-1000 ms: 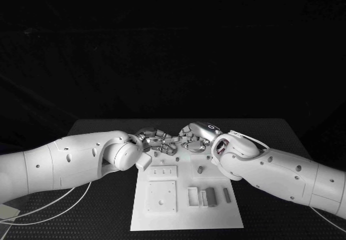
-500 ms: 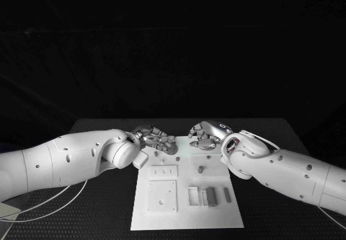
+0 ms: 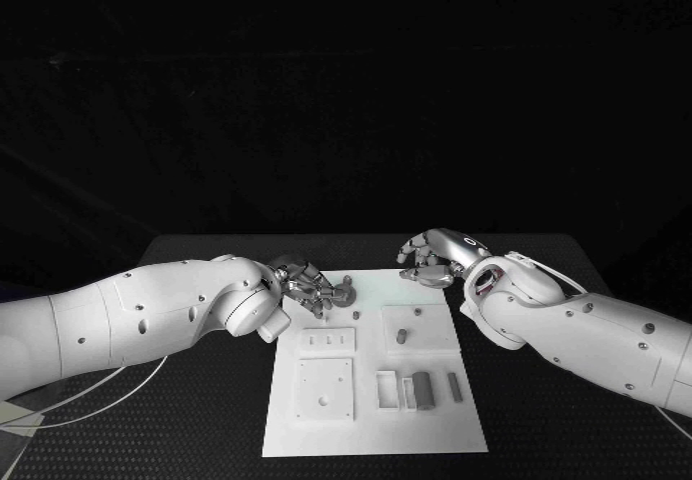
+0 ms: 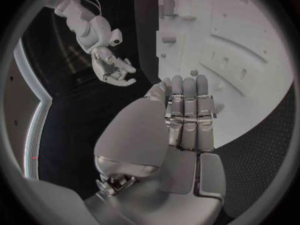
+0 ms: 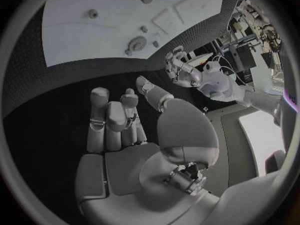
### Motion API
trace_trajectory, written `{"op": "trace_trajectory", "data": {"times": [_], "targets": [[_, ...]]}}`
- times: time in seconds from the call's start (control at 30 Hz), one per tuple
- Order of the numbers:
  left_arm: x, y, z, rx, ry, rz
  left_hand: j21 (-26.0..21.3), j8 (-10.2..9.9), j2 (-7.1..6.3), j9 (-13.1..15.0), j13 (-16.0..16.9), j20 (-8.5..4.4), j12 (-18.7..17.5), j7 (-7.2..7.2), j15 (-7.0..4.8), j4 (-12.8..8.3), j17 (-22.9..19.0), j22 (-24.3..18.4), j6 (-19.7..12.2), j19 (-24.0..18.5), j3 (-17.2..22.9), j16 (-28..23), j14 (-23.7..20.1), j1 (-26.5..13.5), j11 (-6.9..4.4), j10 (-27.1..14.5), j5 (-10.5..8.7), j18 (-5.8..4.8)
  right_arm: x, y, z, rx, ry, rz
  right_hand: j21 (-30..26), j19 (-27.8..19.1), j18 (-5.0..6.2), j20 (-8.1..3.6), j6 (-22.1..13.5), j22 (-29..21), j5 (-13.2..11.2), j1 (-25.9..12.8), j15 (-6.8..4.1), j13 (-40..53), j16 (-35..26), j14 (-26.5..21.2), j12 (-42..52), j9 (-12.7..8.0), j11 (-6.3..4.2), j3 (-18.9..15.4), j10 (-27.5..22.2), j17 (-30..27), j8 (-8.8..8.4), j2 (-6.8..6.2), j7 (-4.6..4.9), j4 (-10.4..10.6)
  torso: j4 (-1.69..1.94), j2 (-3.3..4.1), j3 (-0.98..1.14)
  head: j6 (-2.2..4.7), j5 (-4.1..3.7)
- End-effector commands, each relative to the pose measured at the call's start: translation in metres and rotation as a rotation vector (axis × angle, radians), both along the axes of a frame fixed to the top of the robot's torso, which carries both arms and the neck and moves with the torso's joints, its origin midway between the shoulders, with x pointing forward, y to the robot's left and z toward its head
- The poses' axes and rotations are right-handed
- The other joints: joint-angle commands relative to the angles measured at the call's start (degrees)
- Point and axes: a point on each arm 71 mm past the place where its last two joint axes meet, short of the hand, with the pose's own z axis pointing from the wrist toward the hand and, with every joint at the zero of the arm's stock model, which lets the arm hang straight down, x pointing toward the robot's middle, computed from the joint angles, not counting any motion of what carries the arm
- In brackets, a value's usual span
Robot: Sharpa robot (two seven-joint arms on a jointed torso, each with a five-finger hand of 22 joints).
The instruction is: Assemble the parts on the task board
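**Hands parted at the board's far end**

Task board (image 3: pixel 372 395) lies mid-table; grey parts (image 3: pixel 420 392) sit in its near half, untouched. Left hand (image 3: pixel 310 285) hovers over the far-left corner, fingers curled, empty. Right hand (image 3: pixel 437 257) curled, empty, off the far-right edge. Best to choose one part and approach squarely. A second ago the hands nearly met; now apart.

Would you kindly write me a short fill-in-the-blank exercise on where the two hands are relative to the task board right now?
1. The task board lies on a ____ table.
2. The right hand holds ____ in its fingers.
3. The left hand is at the board's far ____ corner in the head view.

Missing words: black; nothing; left
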Motion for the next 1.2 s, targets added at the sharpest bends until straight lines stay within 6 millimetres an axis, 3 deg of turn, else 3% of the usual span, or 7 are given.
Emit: {"op": "trace_trajectory", "data": {"times": [0.03, 0.3, 0.47, 0.6, 0.87, 1.1, 1.2], "targets": [[-0.002, -0.002, -0.002, 0.142, 0.004, -0.056, 0.8, 3.55, -0.2, 8.99, 1.09, -0.48, 1.18, -4.65, -0.48, -0.17, 0.06, 1.09, 5.0, 0.26, 0.17, 1.65, -0.01, -1.0, -0.38, 0.36, 1.31, 0.31, 0.002, -0.003, 0.004, 0.023, -0.007, -0.014, -0.34, -0.1, 2.47, -0.03, 0.21, 0.18, 0.19, 0.26, -0.08, -0.1, -0.35, -0.29, -0.21, 0.05, 0.12, 0.05, 0.0, -0.06, -0.02, 0.31, 0.18, -0.3, 0.07, 0.0, 0.01, -0.23, -0.05], [-0.004, -0.013, -0.004, 0.242, 0.014, -0.104, 3.13, 5.16, -1.07, 12.46, 4.21, -1.52, 4.98, -5.67, -1.53, -0.45, -0.52, 4.31, 6.22, 1.09, 1.49, 6.6, 0.37, -3.32, -1.47, 0.68, 3.0, 0.46, 0.006, -0.008, 0.012, 0.043, -0.018, -0.031, -0.38, -0.1, 2.47, -0.04, 0.23, 0.19, 0.2, 0.5, -0.09, -0.2, -0.37, -0.29, -0.25, 0.09, 0.11, 0.09, 0.03, -0.06, -0.02, 0.38, 0.17, -0.33, 0.17, 0.03, -0.07, -0.85, 0.03], [-0.006, -0.018, -0.005, 0.335, 0.025, -0.165, 3.69, 5.63, -1.11, 13.59, 5.02, -1.78, 6.07, -6.01, -1.77, -0.45, -1.02, 5.23, 6.6, 1.26, 1.93, 8.15, 0.43, -4.42, -1.76, 0.68, 1.78, 0.51, 0.012, -0.022, 0.023, 0.059, -0.039, -0.067, -0.4, -0.11, 2.47, -0.04, 0.21, 0.2, 0.2, 0.56, -0.09, -0.24, -0.38, -0.3, -0.27, 0.09, 0.11, 0.09, 0.04, -0.06, -0.03, 0.4, 0.17, -0.33, 0.3, 0.04, -0.06, -1.36, 0.06], [-0.006, -0.021, -0.006, 0.37, 0.024, -0.183, 4.05, 5.87, -1.35, 14.24, 5.45, -1.95, 6.73, -6.21, -1.95, -0.68, -1.4, 5.77, 6.91, 1.5, 2.34, 9.13, 0.56, -4.81, -1.97, 0.82, 2.19, 0.55, 0.012, -0.024, 0.027, 0.071, -0.04, -0.074, -0.42, -0.13, 2.47, -0.04, 0.2, 0.2, 0.2, 0.69, -0.1, -0.28, -0.4, -0.31, -0.3, 0.1, 0.1, 0.1, 0.05, -0.07, -0.04, 0.39, 0.17, -0.36, 0.07, -0.03, -0.18, -1.65, 0.1], [-0.003, -0.025, -0.004, 0.446, -0.034, -0.209, 4.9, 6.66, -1.53, 15.81, 6.36, -2.37, 8.32, -6.75, -2.39, -0.83, -2.23, 7.01, 7.6, 2.04, 2.84, 11.43, 0.89, -6.29, -2.49, 1.21, 1.1, 0.64, 0.012, -0.022, 0.03, 0.086, -0.041, -0.072, -0.44, -0.14, 2.47, -0.04, 0.16, 0.22, 0.19, 0.79, -0.1, -0.33, -0.42, -0.33, -0.33, 0.11, 0.11, 0.09, 0.05, -0.07, -0.07, 0.35, 0.18, -0.38, 0.25, -0.05, 0.02, -1.95, 0.12], [-0.001, -0.026, -0.003, 0.537, -0.087, -0.252, 5.47, 7.2, -1.63, 16.76, 6.83, -2.67, 9.31, -7.15, -2.7, -1.12, -2.86, 7.81, 8.15, 2.5, 3.31, 12.95, 1.17, -7.01, -2.85, 1.55, 0.94, 0.72, 0.012, -0.024, 0.031, 0.096, -0.04, -0.08, -0.47, -0.15, 2.47, -0.03, 0.1, 0.23, 0.19, 0.84, -0.09, -0.39, -0.44, -0.34, -0.36, 0.11, 0.12, 0.04, 0.05, -0.07, -0.11, 0.29, 0.19, -0.37, 0.37, -0.1, -0.08, -2.21, 0.46], [0.0, -0.026, -0.003, 0.559, -0.1, -0.261, 5.78, 7.47, -1.49, 17.21, 7.04, -2.83, 9.82, -7.36, -2.86, -1.26, -3.13, 8.22, 8.47, 2.79, 3.53, 13.73, 1.36, -7.44, -3.05, 1.8, 0.91, 0.76, 0.012, -0.024, 0.032, 0.099, -0.037, -0.08, -0.48, -0.16, 2.47, -0.03, 0.09, 0.23, 0.2, 0.9, -0.09, -0.41, -0.45, -0.35, -0.37, 0.11, 0.12, 0.04, 0.05, -0.07, -0.12, 0.31, 0.19, -0.37, 0.44, -0.15, 0.0, -2.18, 0.43]]}}
